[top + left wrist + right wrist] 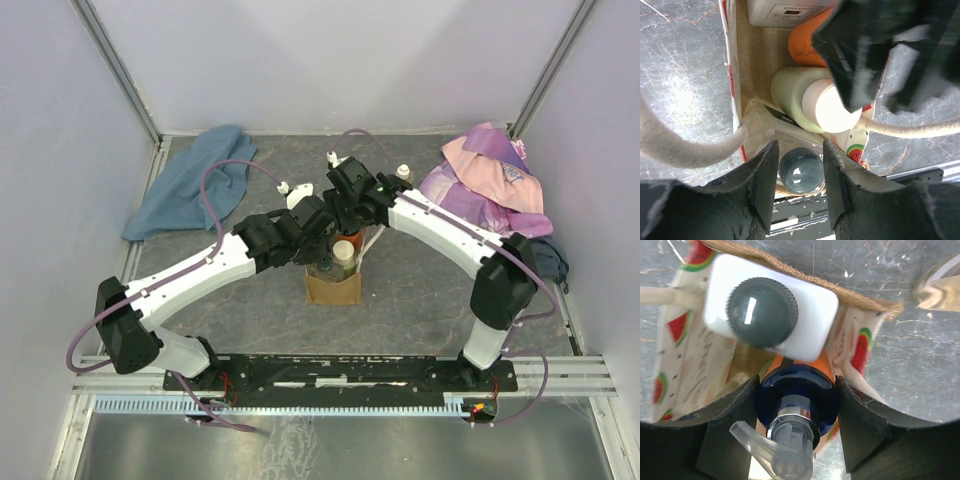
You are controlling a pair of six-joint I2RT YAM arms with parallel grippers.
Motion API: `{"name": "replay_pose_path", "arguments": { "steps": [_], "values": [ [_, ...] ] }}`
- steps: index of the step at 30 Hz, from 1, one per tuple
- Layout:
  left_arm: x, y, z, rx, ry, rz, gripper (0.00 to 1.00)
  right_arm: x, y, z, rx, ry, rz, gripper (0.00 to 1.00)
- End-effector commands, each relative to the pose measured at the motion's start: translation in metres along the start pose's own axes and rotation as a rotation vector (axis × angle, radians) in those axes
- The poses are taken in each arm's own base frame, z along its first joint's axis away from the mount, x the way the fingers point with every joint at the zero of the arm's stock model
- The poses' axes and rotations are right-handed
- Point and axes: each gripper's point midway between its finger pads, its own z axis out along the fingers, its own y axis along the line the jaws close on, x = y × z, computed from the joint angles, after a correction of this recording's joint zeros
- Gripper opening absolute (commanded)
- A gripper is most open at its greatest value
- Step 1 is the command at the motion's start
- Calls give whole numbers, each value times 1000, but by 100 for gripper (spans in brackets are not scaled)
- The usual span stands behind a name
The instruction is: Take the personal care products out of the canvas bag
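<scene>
The canvas bag (pixel 333 290) stands upright at the centre of the bench (pixel 430 300). It is tan weave outside, with a watermelon-print lining and cream rope handles. It holds a white rectangular bottle (pixel 810 300) with a ribbed dark cap, an orange bottle (pixel 805 50) with a glossy blue pump cap, a pale green bottle (pixel 790 95) with a smooth cream cap, and a clear bottle with a ribbed dark cap. The left tool (pixel 800 155) is clamped on the clear bottle's cap. The right tool (pixel 797 385) straddles the blue cap; its fingers grip it. From above, both tools hide only the back of the bag's mouth.
</scene>
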Motion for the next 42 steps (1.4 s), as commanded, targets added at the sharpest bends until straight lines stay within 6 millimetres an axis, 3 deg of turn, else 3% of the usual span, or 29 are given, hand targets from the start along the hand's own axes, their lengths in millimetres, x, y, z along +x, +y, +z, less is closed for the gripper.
{"name": "replay_pose_path", "arguments": {
  "steps": [1, 6, 11, 16, 21, 25, 30, 36, 42],
  "values": [
    [-9, -6, -8, 30, -46, -56, 48, -84, 1, -118, -81, -317, 44, 42],
    [-15, -10, -6, 31, -65, -54, 48, -123, -6, -191, -104, -471, 53, 43],
    [-19, -10, 4, 1, -86, -38, 48, -149, -10, -242, -121, -580, 65, 44],
    [-13, -5, 19, -49, -71, -17, 48, -156, -46, -258, 59, -611, 73, 47],
    [-8, -4, 31, -73, -52, 5, 48, -152, -78, -270, 131, -614, 110, 48],
    [-2, -5, 39, -85, -19, 33, 48, -144, -111, -265, 177, -591, 169, 48],
    [2, -5, 45, -100, 0, 57, 48, -127, -143, -244, 224, -538, 216, 48],
    [0, -18, 43, -36, -3, 70, 58, -110, -161, -210, 267, -462, 231, 48],
    [16, -29, 50, 13, 66, 103, 61, -95, -168, -167, 272, -389, 246, 46]
  ]
}}
